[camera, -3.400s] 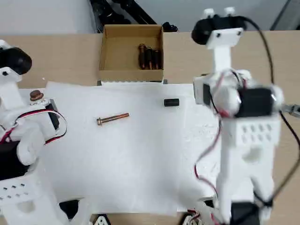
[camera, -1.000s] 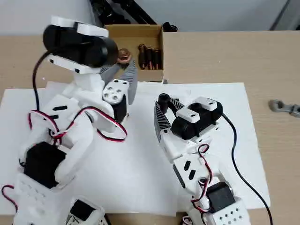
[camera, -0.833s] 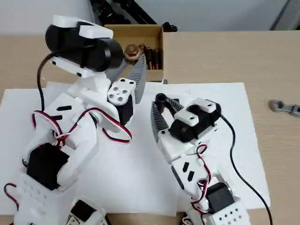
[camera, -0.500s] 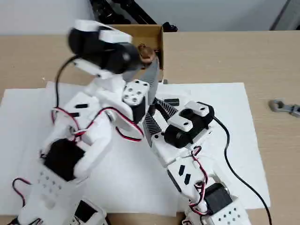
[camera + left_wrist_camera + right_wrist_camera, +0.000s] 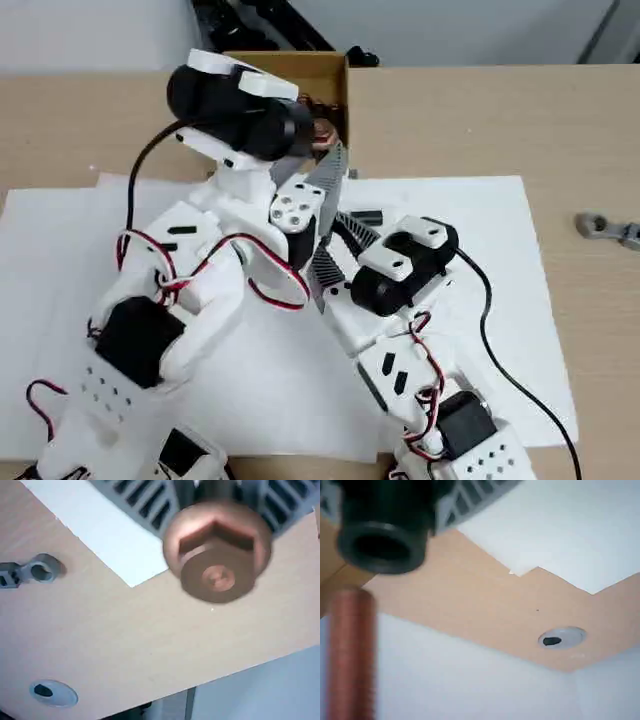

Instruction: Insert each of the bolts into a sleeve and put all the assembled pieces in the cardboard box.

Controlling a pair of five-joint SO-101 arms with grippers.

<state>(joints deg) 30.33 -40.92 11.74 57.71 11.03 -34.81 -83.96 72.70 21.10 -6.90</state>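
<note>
My left gripper (image 5: 326, 158) is shut on a copper bolt (image 5: 322, 133), held above the paper just in front of the cardboard box (image 5: 300, 62). In the left wrist view the bolt's hex head (image 5: 217, 560) faces the camera between grey ribbed fingers (image 5: 135, 500). My right gripper (image 5: 335, 245) sits right beside it, shut on a black sleeve (image 5: 382, 540) whose open bore faces the right wrist camera. The bolt's threaded shank (image 5: 350, 655) hangs close to the sleeve, a little apart from it. The left arm hides most of the box's inside.
Another black sleeve (image 5: 366, 217) lies on the white paper (image 5: 470, 230) beside my right gripper. A grey metal tool (image 5: 605, 228) rests on the wooden table at the far right. Both arms crowd the middle of the paper.
The left arm swung right, carrying the bolt from the box's front toward the right gripper. The right gripper turned left to meet it. Earlier still, both arms stood back at the sides.
</note>
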